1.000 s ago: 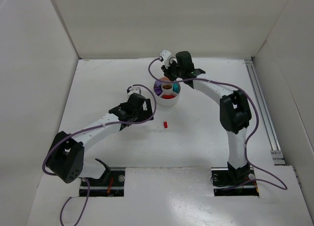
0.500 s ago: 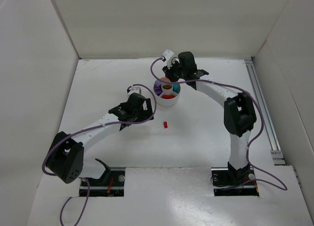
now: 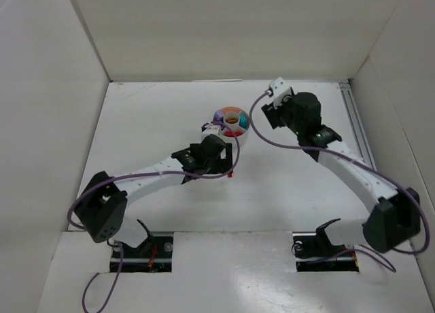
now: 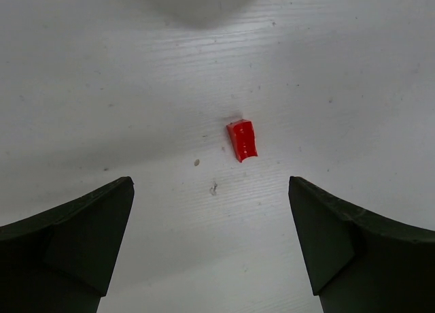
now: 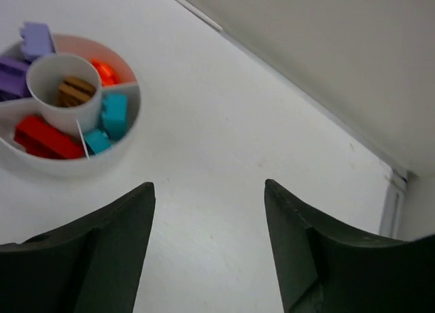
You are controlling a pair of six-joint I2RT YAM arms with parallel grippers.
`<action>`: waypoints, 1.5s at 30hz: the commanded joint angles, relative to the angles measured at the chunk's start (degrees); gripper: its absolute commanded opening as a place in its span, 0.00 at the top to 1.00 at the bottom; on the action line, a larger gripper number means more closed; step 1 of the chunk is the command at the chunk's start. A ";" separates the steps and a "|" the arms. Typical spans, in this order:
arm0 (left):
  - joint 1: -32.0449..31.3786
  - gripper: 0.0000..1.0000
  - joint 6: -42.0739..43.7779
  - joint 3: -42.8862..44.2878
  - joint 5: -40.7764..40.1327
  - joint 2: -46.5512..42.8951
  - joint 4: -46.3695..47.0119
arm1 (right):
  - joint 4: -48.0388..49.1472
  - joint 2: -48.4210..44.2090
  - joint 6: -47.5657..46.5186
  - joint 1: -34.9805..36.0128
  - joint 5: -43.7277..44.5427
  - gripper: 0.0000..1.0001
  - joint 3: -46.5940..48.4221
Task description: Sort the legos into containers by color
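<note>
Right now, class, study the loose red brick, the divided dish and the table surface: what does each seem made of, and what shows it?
Red brick: hard moulded plastic, glossy, with highlights on crisp edges. Dish: probably smooth white plastic, possibly ceramic; thin walls, even sheen. Table surface: matte white board with fine parallel ridges, likely corrugated plastic.

No readable text, labels, brand marks or numbers appear on any surface in these views.
</note>
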 commanded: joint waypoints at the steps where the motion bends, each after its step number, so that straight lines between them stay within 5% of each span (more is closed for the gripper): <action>1: -1.82 0.05 -2.71 3.29 -1.97 4.52 1.57 | 2.19 -12.46 1.29 -2.33 9.87 0.29 -8.88; 2: -1.82 0.07 -2.72 4.52 -1.97 5.92 1.57 | 1.06 -15.28 1.29 -4.26 9.88 0.21 -10.81; 3: -2.69 0.07 -2.72 5.31 -1.97 7.42 2.09 | 0.27 -20.26 1.29 -5.41 10.49 0.00 -13.88; 10: -5.87 0.19 -5.70 11.65 -3.90 18.23 0.78 | -9.84 -32.34 0.77 -12.53 13.57 0.00 -18.12; 20: -5.87 0.52 -10.89 14.28 -7.15 23.77 -0.36 | -13.98 -33.24 -0.81 -16.22 12.96 0.00 -18.65; 24: -5.87 0.72 -10.89 15.51 -8.39 25.18 -1.42 | -13.98 -32.71 -0.81 -16.76 12.34 0.00 -18.04; 25: -5.87 0.84 -10.89 16.30 -8.91 25.18 -2.29 | -13.98 -32.71 -0.81 -16.76 12.34 0.00 -18.04; 29: -5.87 1.00 -10.89 16.31 -8.91 23.96 -2.91 | -15.12 -33.23 -0.81 -16.76 12.96 0.00 -17.51; 45: -0.07 0.97 2.63 24.82 -12.69 12.62 3.24 | -15.12 -33.85 -1.34 -17.28 14.09 0.00 -18.04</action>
